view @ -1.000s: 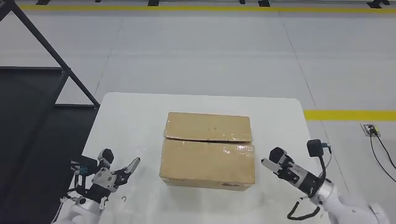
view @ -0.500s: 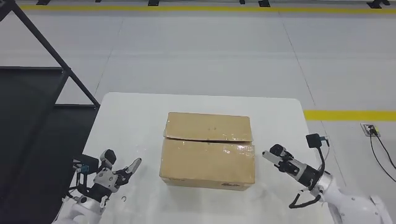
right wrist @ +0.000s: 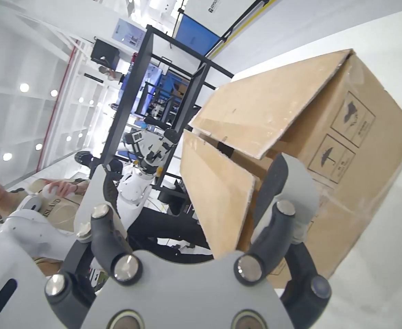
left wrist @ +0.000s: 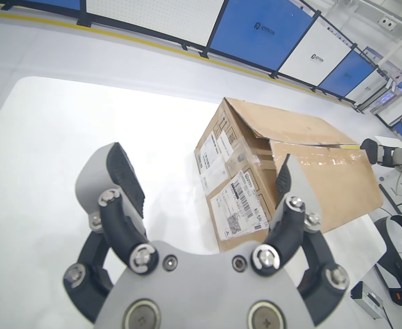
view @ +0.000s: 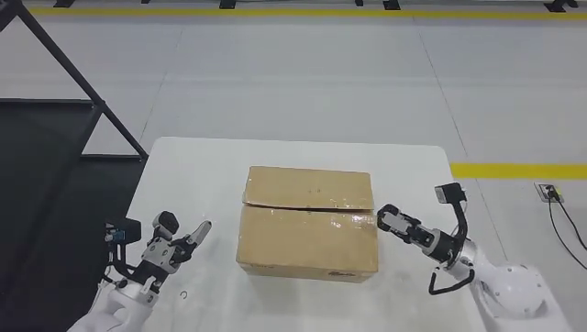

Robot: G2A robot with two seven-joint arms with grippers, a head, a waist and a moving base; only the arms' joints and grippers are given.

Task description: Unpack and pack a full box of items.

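- Top view: cardboard box (view: pixel 308 224) at the middle of the white table (view: pixel 193 176), long axis running left to right across the robot's front
- Same view: the two top flaps meet in a seam along that long axis
- Right wrist view: box (right wrist: pixel 324 138) flaps ajar, with a dark gap at the seam; contents cannot be made out
- Right wrist view: handling symbols on the right end face; left wrist view: box (left wrist: pixel 290 159) with paper labels on the left end face
- Left gripper (view: pixel 183 225) near the table's near-left corner, apart from the box; jaws spread wide (left wrist: pixel 202 169)
- Right gripper (view: pixel 387 218) at the box's right end, jaws spread (right wrist: pixel 192 176), a flap corner between the fingers; contact cannot be told
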